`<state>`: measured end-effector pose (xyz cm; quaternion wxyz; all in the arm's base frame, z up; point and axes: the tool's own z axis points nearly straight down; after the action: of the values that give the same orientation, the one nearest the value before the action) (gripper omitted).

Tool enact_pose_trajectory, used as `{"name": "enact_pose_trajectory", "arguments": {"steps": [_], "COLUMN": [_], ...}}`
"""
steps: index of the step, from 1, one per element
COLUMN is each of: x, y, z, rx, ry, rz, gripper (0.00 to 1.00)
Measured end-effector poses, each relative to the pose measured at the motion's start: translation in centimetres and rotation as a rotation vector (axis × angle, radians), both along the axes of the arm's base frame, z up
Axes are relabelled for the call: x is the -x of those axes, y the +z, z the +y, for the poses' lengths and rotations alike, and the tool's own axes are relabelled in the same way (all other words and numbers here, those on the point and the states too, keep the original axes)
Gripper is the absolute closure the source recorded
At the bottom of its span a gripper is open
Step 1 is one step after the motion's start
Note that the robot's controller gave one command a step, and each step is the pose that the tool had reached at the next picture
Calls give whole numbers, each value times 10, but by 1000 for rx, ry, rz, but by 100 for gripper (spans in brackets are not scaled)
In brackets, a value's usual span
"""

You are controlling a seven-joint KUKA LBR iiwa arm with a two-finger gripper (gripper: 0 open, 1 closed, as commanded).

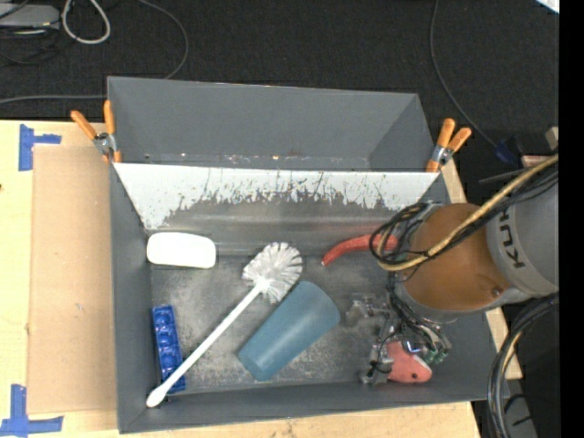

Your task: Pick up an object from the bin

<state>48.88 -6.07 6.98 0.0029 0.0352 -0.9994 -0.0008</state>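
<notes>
The tool hangs just above a small pink lump, which lies to the right of the blue cup and apart from it. I cannot tell whether the tool is clenched or released.

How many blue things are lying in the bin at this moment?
2. A blue cup lies on its side mid-bin; a blue studded strip lies by the left wall. The arm covers the right corner, so more may be hidden.
</notes>
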Motion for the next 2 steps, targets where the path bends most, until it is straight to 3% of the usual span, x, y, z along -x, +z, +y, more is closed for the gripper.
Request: {"name": "enact_pose_trajectory", "arguments": {"steps": [1,2], "x": [-26,-10], "y": [0,-1], "z": [-24,-2], "rx": [2,-1], "ry": [-420,-34], "rz": [-5,5], "gripper": [0,0]}}
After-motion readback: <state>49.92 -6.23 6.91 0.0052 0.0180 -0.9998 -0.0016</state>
